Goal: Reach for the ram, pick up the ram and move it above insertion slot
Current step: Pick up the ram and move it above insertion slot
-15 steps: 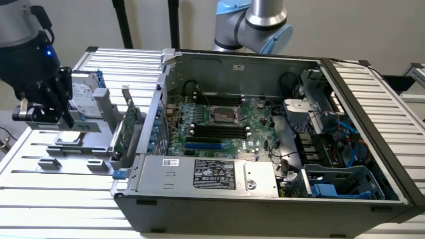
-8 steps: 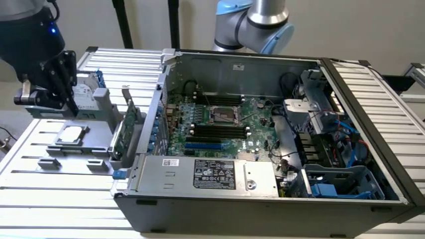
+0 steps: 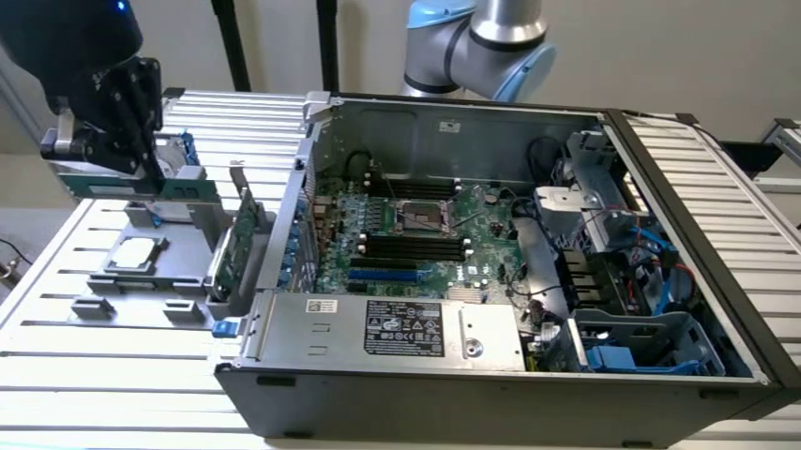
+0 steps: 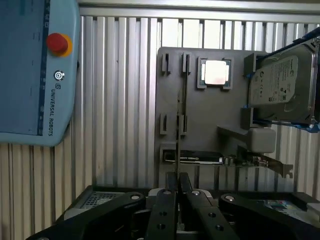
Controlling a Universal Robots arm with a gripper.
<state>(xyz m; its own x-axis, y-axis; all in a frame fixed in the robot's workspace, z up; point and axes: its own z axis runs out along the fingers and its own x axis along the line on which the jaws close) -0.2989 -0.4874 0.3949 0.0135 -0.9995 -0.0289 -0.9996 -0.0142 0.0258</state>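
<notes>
pale wall (image 3: 701,56), slatted metal table (image 3: 113,375)

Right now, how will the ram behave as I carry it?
Probably stiff: the ram runs straight out from the gripper, no sag. Likely light, being so thin. Pinched along one edge, it may pivot if bumped.

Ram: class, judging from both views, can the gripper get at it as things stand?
Probably yes: the ram, seen edge-on, appears to sit between the fingers of the gripper, which look closed on it, with nothing in between.
</notes>
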